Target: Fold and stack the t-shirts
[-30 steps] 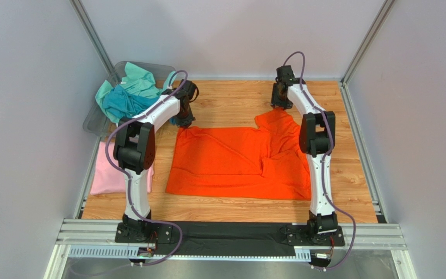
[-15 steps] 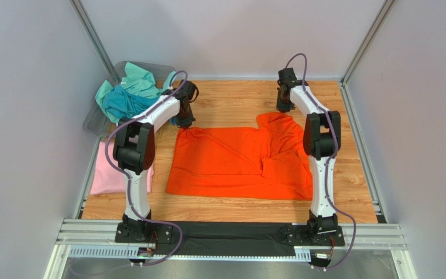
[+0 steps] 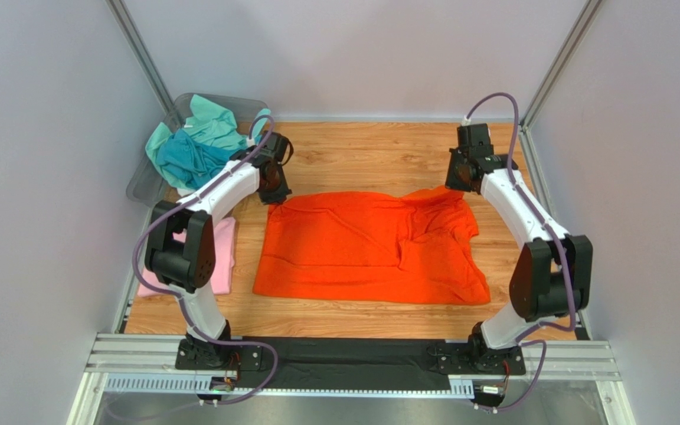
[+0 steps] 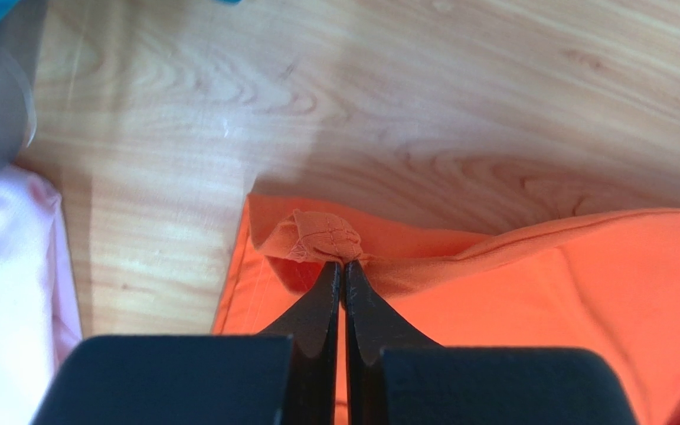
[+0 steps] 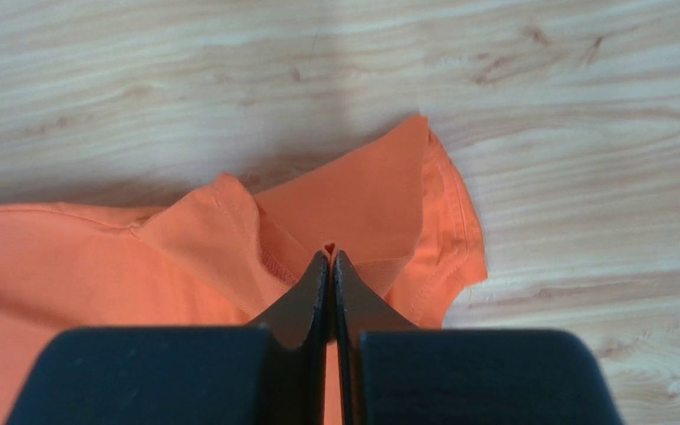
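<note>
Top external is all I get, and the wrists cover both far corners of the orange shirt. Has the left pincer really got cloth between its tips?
Observer: Yes. The left wrist view shows the left pincer shut on a crumpled corner of the orange shirt.
Operator: And the right side?
Observer: The right pincer is shut on a folded-over flap at that shirt's edge.
Operator: Is the left corner touching anything beside it?
Observer: No. The pink shirt lies off to one side, and bare table shows between the two.
</note>
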### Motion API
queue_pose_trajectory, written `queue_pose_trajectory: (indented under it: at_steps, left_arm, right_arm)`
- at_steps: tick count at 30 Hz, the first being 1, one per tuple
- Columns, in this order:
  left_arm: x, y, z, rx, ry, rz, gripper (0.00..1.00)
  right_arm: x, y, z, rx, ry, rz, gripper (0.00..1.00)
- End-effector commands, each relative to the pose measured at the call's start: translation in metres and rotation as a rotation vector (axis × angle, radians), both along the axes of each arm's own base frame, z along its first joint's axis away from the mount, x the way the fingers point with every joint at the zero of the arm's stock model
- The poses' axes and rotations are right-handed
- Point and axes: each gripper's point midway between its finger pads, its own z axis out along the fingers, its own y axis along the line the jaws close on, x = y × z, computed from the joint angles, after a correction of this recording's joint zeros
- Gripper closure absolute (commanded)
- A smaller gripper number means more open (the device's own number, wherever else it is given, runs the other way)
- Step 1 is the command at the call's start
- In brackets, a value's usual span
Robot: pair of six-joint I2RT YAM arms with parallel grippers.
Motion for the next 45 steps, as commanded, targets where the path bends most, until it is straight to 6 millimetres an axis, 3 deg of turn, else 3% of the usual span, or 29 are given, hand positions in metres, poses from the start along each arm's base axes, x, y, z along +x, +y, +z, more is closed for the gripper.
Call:
queue_pose_trajectory:
  at_steps: [1,9,13,20,27,30,37,41,42,44,45]
  left_arm:
    - [-0.007,0.0,0.021,-0.029,-0.084,-0.015,1.0]
    - [-0.031,-0.001,0.027,-0.075,-0.133,-0.026,1.0]
    - [-0.044,-0.001,0.02,-0.07,-0.118,-0.034,1.0]
    - [-0.061,0.006,0.01,-0.067,-0.114,-0.008,1.0]
    - [-0.073,0.014,0.012,-0.063,-0.14,0.014,1.0]
    - [-0.079,0.016,0.008,-0.062,-0.131,0.017,1.0]
    - [-0.094,0.016,-0.013,-0.072,-0.072,0.023,0.96]
    - [-0.109,0.023,-0.017,-0.063,-0.045,0.052,0.8]
    - [-0.113,0.027,-0.017,-0.052,-0.038,0.067,0.73]
    - [-0.124,0.039,-0.011,-0.013,-0.034,0.099,0.56]
    - [-0.128,0.043,-0.007,-0.001,-0.037,0.113,0.49]
  right_arm:
    - [-0.021,0.007,0.02,0.057,-0.071,0.012,1.0]
    - [-0.086,0.003,0.027,0.101,-0.074,-0.017,1.0]
    - [-0.113,-0.004,0.017,0.084,-0.038,-0.034,1.0]
    - [-0.139,-0.008,0.001,0.081,0.009,-0.052,1.0]
    - [-0.16,-0.014,-0.001,0.075,0.02,-0.068,0.99]
    - [-0.162,-0.003,-0.003,0.122,0.04,-0.032,0.98]
    - [-0.197,-0.011,-0.035,0.16,0.143,-0.207,0.93]
    - [-0.217,0.002,-0.052,0.24,0.191,-0.21,0.85]
    - [-0.223,0.005,-0.056,0.26,0.209,-0.21,0.78]
    - [-0.224,0.014,-0.047,0.304,0.18,-0.195,0.75]
    - [-0.224,0.015,-0.043,0.312,0.166,-0.196,0.61]
